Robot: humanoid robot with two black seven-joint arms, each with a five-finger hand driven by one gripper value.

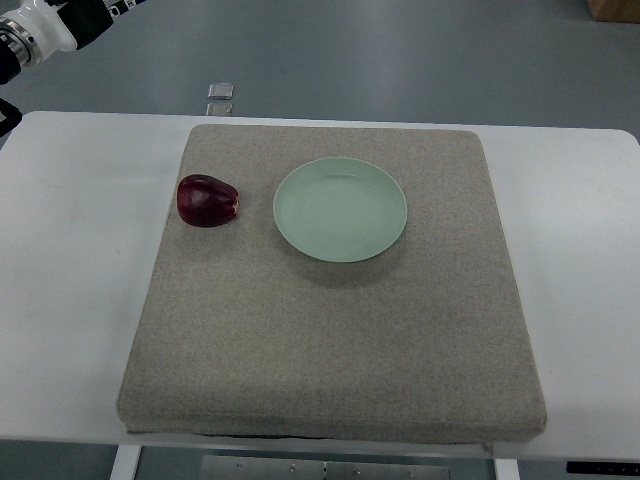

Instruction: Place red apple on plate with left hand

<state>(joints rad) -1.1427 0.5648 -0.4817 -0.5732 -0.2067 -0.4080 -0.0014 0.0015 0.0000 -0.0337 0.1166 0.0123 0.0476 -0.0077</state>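
My left arm (40, 30) is showing only at the top left corner, up at about eleven o'clock from the table's middle, white and black segments hanging above the floor beyond the table edge. The hand itself is lying partly outside the picture, so I cannot tell whether its fingers are apart or together. My right arm is not showing anywhere. The apple (208, 200) is sitting on the grey mat (330, 340), near the mat's left edge, dark red, lying on its side with the paler end pointing toward three o'clock. The plate (340, 209) is resting just beside it at three o'clock, pale green, round, holding nothing; a narrow strip of mat is separating the two. The mat is covering most of the white table (70, 300). A small pale square object (221, 91) is lying on the floor at twelve o'clock from the apple.
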